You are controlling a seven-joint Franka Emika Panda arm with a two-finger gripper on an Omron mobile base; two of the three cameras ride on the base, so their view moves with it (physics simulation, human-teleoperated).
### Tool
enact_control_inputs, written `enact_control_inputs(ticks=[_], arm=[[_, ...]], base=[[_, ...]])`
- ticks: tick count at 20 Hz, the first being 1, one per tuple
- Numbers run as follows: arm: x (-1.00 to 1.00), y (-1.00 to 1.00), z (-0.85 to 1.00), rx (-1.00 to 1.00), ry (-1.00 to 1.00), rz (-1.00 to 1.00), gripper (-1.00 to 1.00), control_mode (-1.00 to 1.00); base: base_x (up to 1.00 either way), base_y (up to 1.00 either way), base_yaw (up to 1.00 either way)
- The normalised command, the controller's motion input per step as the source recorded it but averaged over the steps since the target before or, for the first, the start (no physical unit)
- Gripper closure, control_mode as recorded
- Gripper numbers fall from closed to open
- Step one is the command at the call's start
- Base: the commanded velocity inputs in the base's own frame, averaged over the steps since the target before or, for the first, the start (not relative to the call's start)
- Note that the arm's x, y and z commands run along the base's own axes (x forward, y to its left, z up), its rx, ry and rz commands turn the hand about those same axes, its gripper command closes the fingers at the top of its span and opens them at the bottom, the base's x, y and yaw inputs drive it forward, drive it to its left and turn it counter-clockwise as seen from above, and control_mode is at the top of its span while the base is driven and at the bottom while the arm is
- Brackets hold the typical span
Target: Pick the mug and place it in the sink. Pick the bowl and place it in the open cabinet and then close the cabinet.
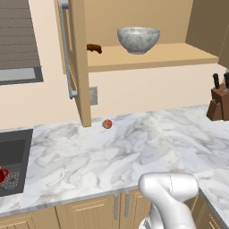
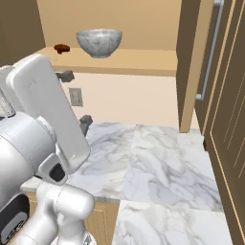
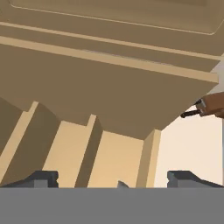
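Left base view shows the bowl on the cabinet shelf near its front edge and the mug in the sink, so with my gripper spread empty, still away from the door, I'd push it flat-on to swing shut.

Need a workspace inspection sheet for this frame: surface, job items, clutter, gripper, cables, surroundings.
Surface: marble counter, mostly bare.
Job's things: bowl upright on the shelf of the cabinet, doors open; mug in the sink, at the picture's left edge.
Clutter: small reddish ball on the counter near the left door; small brown item on the shelf, left of the bowl.
Gripper: gripper open, holding nothing, facing a wood panel.
Cables: nothing seen.
Surroundings: knife block at right, wall outlet, window blind upper left, cupboards under the counter.
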Motion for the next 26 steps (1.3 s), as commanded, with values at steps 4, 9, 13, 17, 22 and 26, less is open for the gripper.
enact_control_inputs(ticks=[4,9,13,17,22,26], arm=[[0.00,-0.53,0.00,0.06,0.03,0.00,-1.00,-1.00],[0.00,-0.44,0.00,0.06,0.02,0.04,-1.00,-1.00],[0.00,-0.32,0.00,0.02,0.01,0.09,-1.00,-1.00],[-0.03,-0.47,0.00,0.04,0.01,0.09,-1.00,-1.00],[-0.03,-0.49,0.00,0.06,0.01,0.00,-1.00,-1.00],[0.00,-0.51,0.00,0.06,0.02,0.00,-1.00,-1.00]], base=[[0.00,0.00,0.00],[0.00,0.00,0.00],[0.00,0.00,0.00],[0.00,0.00,0.00],[0.00,0.00,0.00],[0.00,0.00,0.00]])
